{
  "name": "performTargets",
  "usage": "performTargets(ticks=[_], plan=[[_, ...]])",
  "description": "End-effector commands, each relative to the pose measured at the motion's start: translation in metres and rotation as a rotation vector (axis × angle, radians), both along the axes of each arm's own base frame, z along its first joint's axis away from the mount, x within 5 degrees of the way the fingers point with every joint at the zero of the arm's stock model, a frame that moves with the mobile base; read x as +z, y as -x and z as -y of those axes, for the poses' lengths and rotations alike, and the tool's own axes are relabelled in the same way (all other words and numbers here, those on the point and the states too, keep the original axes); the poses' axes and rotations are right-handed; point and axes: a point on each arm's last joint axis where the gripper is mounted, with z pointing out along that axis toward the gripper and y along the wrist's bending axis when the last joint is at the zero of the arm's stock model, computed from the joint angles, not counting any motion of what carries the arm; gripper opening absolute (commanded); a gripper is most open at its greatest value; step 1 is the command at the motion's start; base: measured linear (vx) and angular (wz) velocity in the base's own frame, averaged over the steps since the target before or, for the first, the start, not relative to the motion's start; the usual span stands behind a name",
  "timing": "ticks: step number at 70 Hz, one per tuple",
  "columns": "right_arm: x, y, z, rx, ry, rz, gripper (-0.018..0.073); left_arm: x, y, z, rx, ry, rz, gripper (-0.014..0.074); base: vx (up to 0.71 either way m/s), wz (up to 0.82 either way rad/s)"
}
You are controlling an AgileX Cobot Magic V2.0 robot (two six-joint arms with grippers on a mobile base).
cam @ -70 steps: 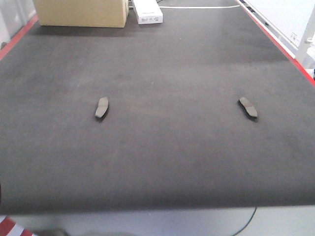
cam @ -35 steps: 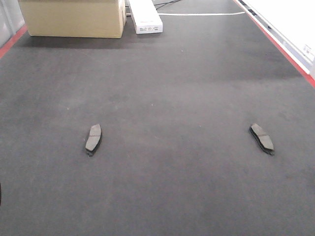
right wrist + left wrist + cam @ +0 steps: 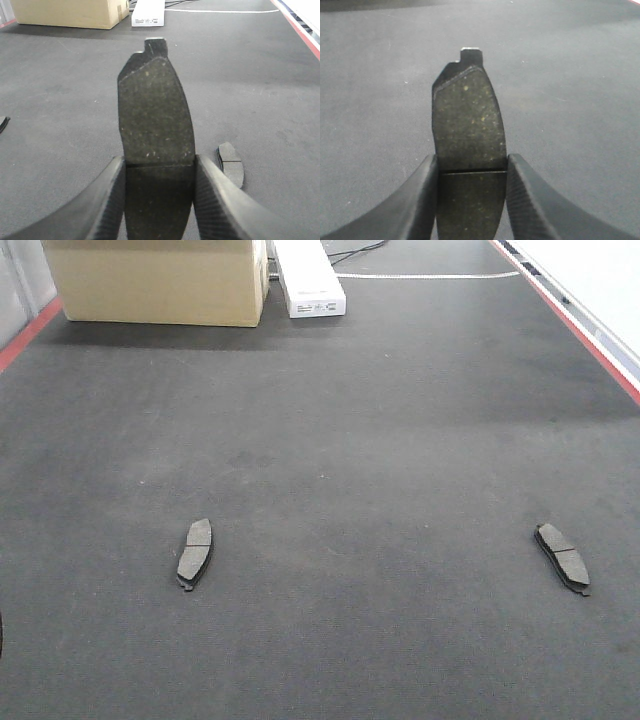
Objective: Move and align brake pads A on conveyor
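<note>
Brake pads A: four in all, small, flat, dark, stiff-looking; judged rigid and fairly dense for the size, gritty-faced so unlikely to slip, not fragile. Best taken across the narrow width near the centre groove, on the two long edges.

Exterior front-facing view: two pads lying flat on the conveyor, well apart. Left lying pad at lower left of the frame, right lying pad at lower right, each roughly lengthwise up the frame, the right one slanted a little. Cardboard box and white box at the top edge. No claw visible here.

Left wrist-mounted view: left claw at bottom centre, closed narrowly on left held pad, one finger on each long edge at about the groove line. Pad projecting up the frame, end tab at the far tip, apparently clear of the belt.

Right wrist-mounted view: right claw at bottom centre, likewise clamped on right held pad at the groove, tab at the top. One lying pad just right of the claw on the belt, a sliver of another at the left edge.
</note>
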Motion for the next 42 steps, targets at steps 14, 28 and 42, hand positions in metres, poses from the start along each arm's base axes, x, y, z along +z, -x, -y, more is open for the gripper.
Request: performTargets(ticks=[14,28,42], plan=[[0.0172,-0.0011,-0.0011,0.014,-0.003,0.115,0.0003,0.0164,-0.0037,0.0010,0.003,0.038,0.102,-0.0006,0.03,-0.01],[0.0172,-0.0011,-0.0011,0.014,-0.003,0.115,0.0003,0.0164,-0.0037,0.0010,0.003,0.038,0.102,-0.0006,0.03,0.01],[0.0172,-0.0011,-0.0011,0.014,-0.003,0.115,0.0003,0.0164,-0.0037,0.0010,0.003,0.038,0.102,-0.0006,0.02,0.00]])
